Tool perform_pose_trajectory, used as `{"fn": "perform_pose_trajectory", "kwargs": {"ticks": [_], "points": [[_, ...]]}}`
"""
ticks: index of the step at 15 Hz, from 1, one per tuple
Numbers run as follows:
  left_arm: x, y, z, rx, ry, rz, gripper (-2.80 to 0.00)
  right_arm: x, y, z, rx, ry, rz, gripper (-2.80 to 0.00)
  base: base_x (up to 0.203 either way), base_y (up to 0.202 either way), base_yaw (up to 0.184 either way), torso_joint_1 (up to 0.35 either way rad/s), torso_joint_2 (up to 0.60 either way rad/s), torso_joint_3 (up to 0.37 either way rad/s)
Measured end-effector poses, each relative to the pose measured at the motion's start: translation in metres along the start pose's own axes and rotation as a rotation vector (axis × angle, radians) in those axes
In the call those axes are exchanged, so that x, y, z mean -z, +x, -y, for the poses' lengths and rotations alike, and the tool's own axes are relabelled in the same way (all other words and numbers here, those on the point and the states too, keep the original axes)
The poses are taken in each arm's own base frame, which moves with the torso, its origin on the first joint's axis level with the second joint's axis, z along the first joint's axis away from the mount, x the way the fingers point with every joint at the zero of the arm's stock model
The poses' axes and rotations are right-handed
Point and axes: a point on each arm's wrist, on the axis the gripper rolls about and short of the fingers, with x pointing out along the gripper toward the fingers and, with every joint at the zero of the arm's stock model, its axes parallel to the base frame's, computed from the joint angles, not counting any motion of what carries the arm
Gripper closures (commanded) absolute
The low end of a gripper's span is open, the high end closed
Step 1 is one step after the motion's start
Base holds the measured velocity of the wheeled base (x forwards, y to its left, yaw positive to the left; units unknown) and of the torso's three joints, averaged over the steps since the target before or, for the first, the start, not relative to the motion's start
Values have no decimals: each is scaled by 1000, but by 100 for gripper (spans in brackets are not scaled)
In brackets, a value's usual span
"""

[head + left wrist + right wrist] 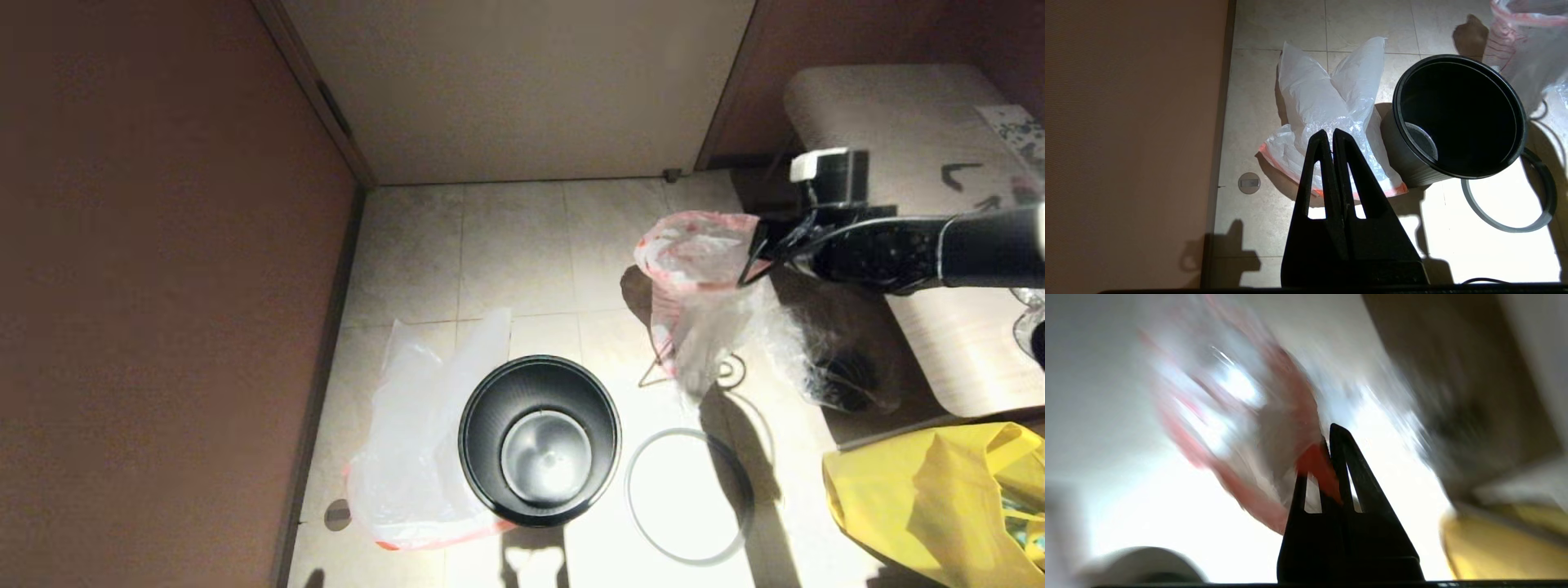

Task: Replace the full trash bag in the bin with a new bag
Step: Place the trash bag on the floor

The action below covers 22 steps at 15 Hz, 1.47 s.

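The bin (539, 439) stands bagless on the floor, the new bag (416, 441) limp against its left side. The right gripper (755, 253) pinches the full trash bag (694, 278) aloft, far-right of the bin. The left gripper (1333, 136), pressed together, hovers nearest the new bag.

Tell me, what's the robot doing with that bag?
The right gripper holds the full trash bag by its pink hem, up in the air beside the bin. The bin is empty, with its grey hoop lying on the floor. The new bag waits on the floor. The left gripper hangs shut above it.
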Motion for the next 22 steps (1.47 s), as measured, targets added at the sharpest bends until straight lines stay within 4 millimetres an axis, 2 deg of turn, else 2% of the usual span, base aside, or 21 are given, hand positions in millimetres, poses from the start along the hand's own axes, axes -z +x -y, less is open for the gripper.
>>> {"fn": "perform_pose_trajectory", "kwargs": {"ticks": [2,4,5,7,10,13,17,20,21,22], "points": [[0,0,0,0,0,0,0,44,40,13,94,-42,-91,0,0,0,0,0,0,0],[0,0,0,0,1,0,0,81,66,24,177,-85,-168,0,0,0,0,0,0,0],[0,0,0,0,0,0,0,93,73,27,199,-101,-194,-280,0,0,0,0,0,0],[0,0,0,0,1,0,0,106,79,30,234,-121,-221,-280,0,0,0,0,0,0],[0,0,0,-1,0,0,0,108,72,28,229,-119,-233,-280,0,0,0,0,0,0],[0,0,0,0,1,0,0,96,45,22,202,-90,-232,-280,0,0,0,0,0,0],[0,0,0,0,1,0,0,68,-2,10,94,14,-209,-280,0,0,0,0,0,0],[0,0,0,0,1,0,0,59,-19,6,47,58,-222,-280,0,0,0,0,0,0],[0,0,0,0,1,0,0,57,-25,4,41,48,-229,0,0,0,0,0,0,0],[0,0,0,-1,0,0,0,53,-32,3,37,43,-232,0,0,0,0,0,0,0]]}}
